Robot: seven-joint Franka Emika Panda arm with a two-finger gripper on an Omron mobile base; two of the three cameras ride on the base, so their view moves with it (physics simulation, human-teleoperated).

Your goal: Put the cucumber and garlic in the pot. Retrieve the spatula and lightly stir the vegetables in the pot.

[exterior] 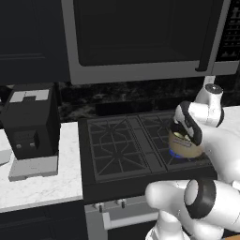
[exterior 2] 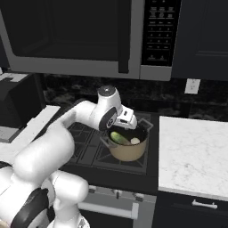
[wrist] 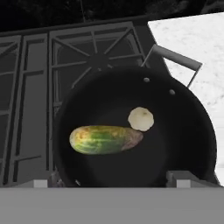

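**Cucumber and garlic both in the pot**

A dark kitchen with a black gas stove (exterior: 136, 145) under a microwave (exterior 2: 89, 35), white marble tabletop (exterior 2: 196, 151) on either side. The pot (exterior 2: 128, 150) sits on the stove's right front burner. Inside it the cucumber (wrist: 105, 139) lies flat on the dark bottom, with the garlic (wrist: 141, 118) just beside its end. The end effector (wrist: 113, 181) hangs right above the pot, jaws spread wide and gripping nothing.
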